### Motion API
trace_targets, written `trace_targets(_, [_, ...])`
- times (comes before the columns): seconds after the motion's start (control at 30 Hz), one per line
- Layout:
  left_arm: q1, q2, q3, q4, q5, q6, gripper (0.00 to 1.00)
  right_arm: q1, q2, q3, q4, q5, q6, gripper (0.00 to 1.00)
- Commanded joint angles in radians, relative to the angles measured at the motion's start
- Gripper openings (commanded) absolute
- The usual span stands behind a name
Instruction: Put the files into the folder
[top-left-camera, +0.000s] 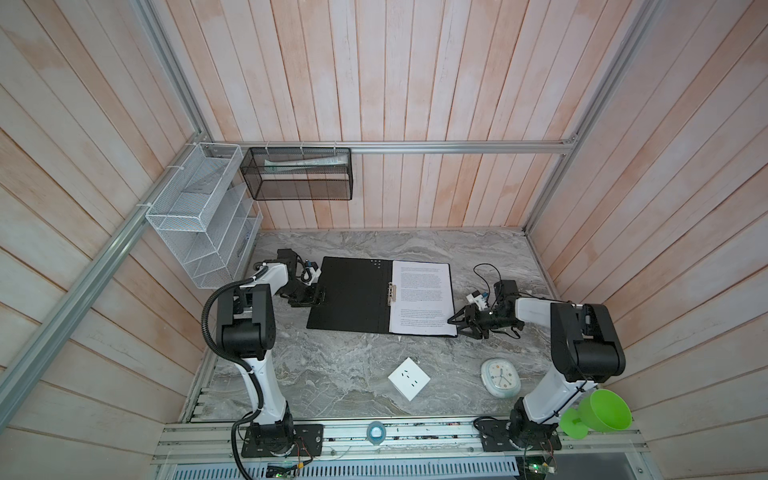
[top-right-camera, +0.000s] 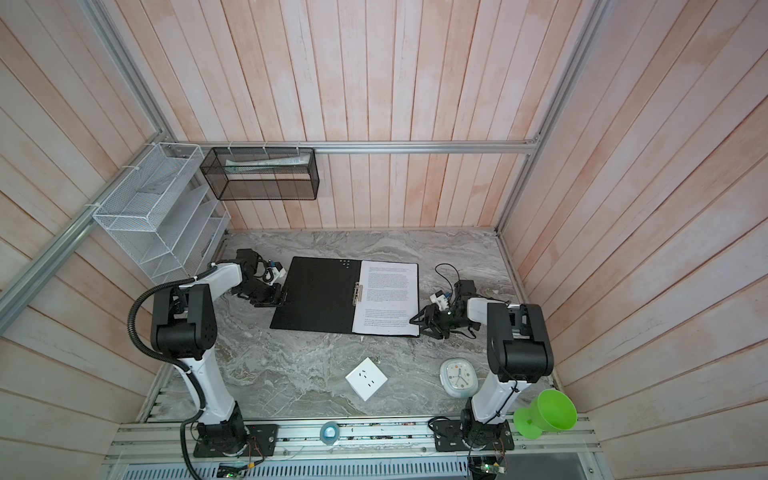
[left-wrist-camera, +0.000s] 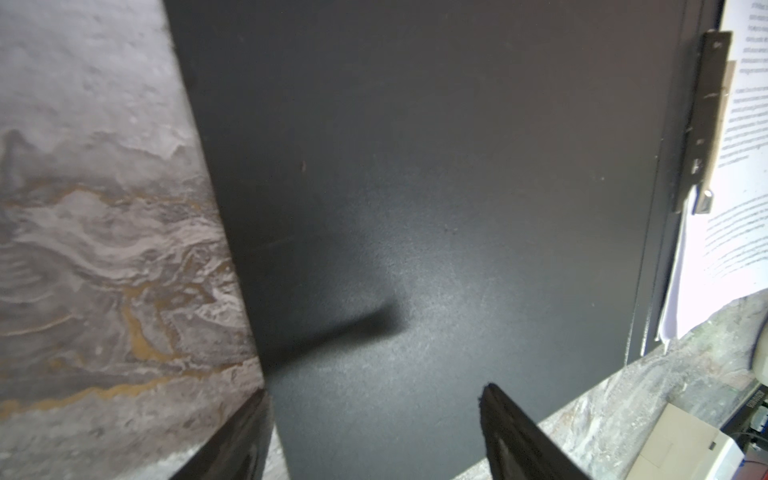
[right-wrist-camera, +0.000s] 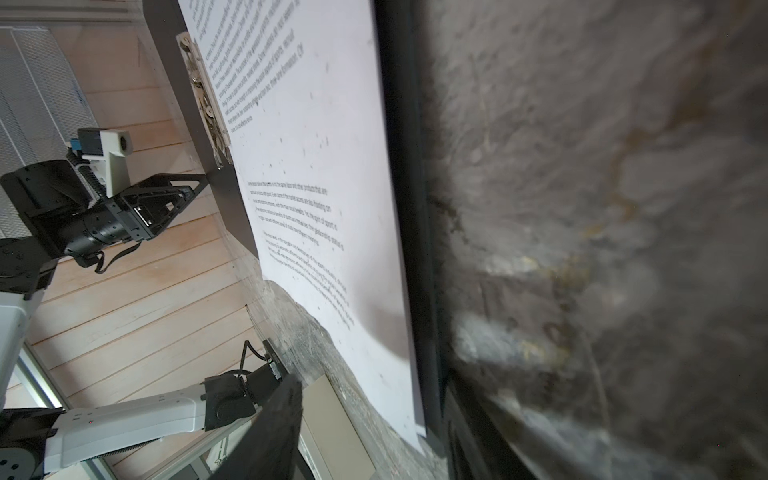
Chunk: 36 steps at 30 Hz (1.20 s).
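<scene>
The folder (top-left-camera: 353, 295) (top-right-camera: 318, 295) lies open and flat on the marble table, black inside up, with a metal clip (top-left-camera: 391, 294) at its spine. The files (top-left-camera: 422, 297) (top-right-camera: 388, 297), white printed sheets, rest on its right half. My left gripper (top-left-camera: 318, 296) (left-wrist-camera: 376, 392) stands open at the folder's left edge, with the black cover (left-wrist-camera: 415, 208) between its fingers. Beside the folder's near right corner, my right gripper (top-left-camera: 457, 326) (right-wrist-camera: 374, 384) is open, one finger above the files (right-wrist-camera: 316, 166) and one low by the table.
A white socket plate (top-left-camera: 409, 378) and a small clock (top-left-camera: 500, 378) lie on the table in front of the folder. A green funnel (top-left-camera: 598, 411) sits by the right arm's base. A white mesh rack (top-left-camera: 199, 216) and a black mesh basket (top-left-camera: 299, 174) hang at the back left.
</scene>
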Motion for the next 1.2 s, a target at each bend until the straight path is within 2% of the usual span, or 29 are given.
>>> trace_targets(0.0, [-0.023, 0.054, -0.032, -0.036, 0.039, 0.012, 0.81, 0.012, -0.024, -0.025, 0.077, -0.125, 0.047, 0.52])
trace_targets(0.27, [-0.023, 0.055, -0.032, -0.037, 0.042, 0.012, 0.81, -0.023, -0.06, -0.045, 0.072, -0.103, 0.035, 0.48])
trace_targets(0.5, [-0.022, 0.051, -0.034, -0.037, 0.043, 0.01, 0.8, -0.035, -0.067, -0.077, 0.135, -0.186, 0.053, 0.47])
trace_targets(0.83, [-0.023, 0.055, -0.023, -0.044, 0.059, 0.004, 0.81, -0.037, -0.05, -0.074, 0.094, -0.102, 0.021, 0.47])
trace_targets(1.17, [-0.022, 0.05, -0.031, -0.044, 0.059, 0.005, 0.81, -0.037, -0.065, -0.087, 0.207, -0.182, 0.076, 0.45])
